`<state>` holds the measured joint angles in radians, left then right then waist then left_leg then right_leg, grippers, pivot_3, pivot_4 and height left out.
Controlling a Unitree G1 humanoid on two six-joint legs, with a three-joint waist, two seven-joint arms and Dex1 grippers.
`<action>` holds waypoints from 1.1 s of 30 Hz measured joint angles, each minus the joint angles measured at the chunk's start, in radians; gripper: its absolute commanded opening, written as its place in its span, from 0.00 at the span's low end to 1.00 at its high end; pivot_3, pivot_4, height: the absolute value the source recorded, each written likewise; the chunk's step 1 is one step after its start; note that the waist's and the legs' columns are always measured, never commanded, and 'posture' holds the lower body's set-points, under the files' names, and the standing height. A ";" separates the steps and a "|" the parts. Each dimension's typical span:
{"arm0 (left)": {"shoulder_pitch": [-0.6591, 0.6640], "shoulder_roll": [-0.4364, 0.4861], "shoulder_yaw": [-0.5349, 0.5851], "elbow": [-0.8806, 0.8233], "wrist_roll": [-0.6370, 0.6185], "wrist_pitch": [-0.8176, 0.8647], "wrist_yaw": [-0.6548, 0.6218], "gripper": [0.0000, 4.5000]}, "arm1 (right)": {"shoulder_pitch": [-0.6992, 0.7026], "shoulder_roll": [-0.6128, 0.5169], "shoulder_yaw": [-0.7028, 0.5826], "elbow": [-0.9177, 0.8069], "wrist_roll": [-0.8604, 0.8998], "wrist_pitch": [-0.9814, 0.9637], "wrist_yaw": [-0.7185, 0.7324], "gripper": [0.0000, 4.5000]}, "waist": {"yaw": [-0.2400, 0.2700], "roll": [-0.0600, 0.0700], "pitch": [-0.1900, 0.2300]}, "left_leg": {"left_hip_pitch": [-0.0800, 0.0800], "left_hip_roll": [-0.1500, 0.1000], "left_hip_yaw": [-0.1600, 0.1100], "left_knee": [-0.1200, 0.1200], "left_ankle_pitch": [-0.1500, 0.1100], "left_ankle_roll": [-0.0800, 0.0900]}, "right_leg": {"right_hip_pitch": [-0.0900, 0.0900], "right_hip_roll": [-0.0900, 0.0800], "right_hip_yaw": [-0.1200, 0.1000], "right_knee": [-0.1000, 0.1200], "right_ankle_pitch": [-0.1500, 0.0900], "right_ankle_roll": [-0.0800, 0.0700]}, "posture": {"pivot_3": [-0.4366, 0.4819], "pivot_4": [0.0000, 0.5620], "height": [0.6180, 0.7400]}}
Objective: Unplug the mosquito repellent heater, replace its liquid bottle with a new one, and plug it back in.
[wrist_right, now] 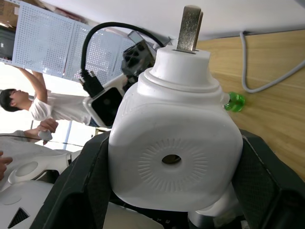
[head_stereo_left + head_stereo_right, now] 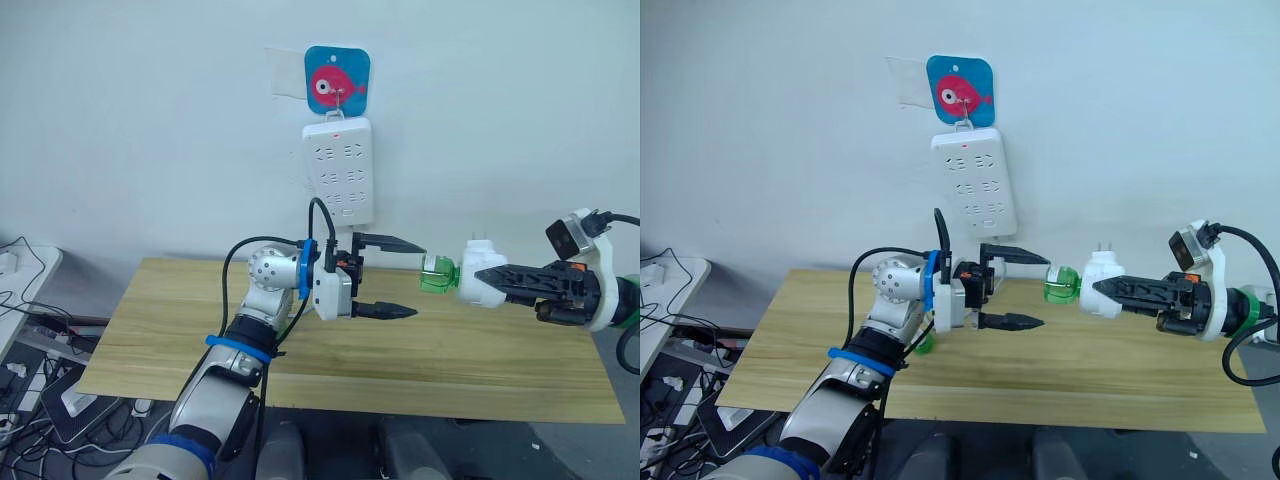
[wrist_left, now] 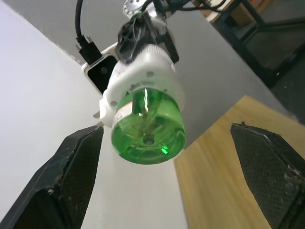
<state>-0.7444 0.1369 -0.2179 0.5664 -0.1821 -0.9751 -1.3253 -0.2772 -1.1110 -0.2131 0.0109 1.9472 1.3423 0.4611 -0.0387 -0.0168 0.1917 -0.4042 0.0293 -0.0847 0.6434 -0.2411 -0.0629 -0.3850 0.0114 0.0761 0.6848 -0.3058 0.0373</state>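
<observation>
Above the wooden tabletop [image 2: 400, 370], our right hand [image 2: 490, 275] grips the mosquito repellent heater [image 2: 478, 283]; our open left hand [image 2: 400, 278] must close around its green bottle [image 2: 438, 274] and twist.

Wall pwr strip [image 2: 339, 170], fish hook [image 2: 337, 80], wood table [image 2: 400, 350]

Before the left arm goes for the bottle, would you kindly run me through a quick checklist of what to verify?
1. Mosquito repellent heater unplugged from the power strip: ok.
2. Right pincer clamped on the heater: ok.
3. Left pincer open wide enough for the green bottle: ok.
4. Bottle lined up between the left fingers: ok, though not yet touched.
5. Bottle loosened from the heater: cannot tell.
6. Replacement bottle ready on the table: cannot tell.
</observation>
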 measured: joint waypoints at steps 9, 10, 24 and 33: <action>-0.065 -0.019 -0.032 0.110 0.033 -0.208 0.139 0.99 | -0.008 0.002 0.000 -0.010 0.000 0.000 0.000 0.68 | -0.001 0.000 0.000 | -0.001 0.000 -0.001 0.000 0.000 0.001 | 0.000 0.000 0.000 -0.002 0.001 0.001 | 0.40 0.31 1.00; -0.065 -0.017 -0.040 0.113 0.036 -0.216 0.146 0.99 | -0.008 0.002 0.000 -0.010 0.000 0.000 0.000 0.68 | -0.001 0.000 0.000 | -0.001 0.000 -0.001 0.000 0.000 0.001 | 0.000 0.000 -0.001 -0.002 0.001 0.001 | 0.40 0.31 1.00; -0.076 0.017 -0.136 0.138 0.041 -0.244 0.220 0.50 | -0.009 0.014 0.002 -0.019 -0.001 -0.001 0.000 0.68 | -0.002 0.001 0.000 | -0.001 0.000 -0.001 0.001 0.000 0.001 | 0.000 0.000 -0.001 -0.002 0.001 0.001 | 0.40 0.30 1.00; -0.004 0.136 -0.218 -0.302 -0.445 0.931 0.108 0.50 | 0.000 -0.014 -0.005 -0.040 0.000 -0.015 0.003 0.68 | -0.019 0.002 -0.001 | -0.003 0.000 -0.008 0.001 0.000 0.001 | -0.001 0.000 -0.006 0.000 0.001 0.001 | 0.40 0.27 1.00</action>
<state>-0.7482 0.2729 -0.4356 0.2645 -0.6268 -0.0443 -1.2174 -0.2775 -1.1249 -0.2183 -0.0287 1.9475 1.3268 0.4637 -0.0579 -0.0151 0.1909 -0.4077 0.0297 -0.0923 0.6449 -0.2414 -0.0618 -0.3856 0.0116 0.0704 0.6847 -0.3048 0.0382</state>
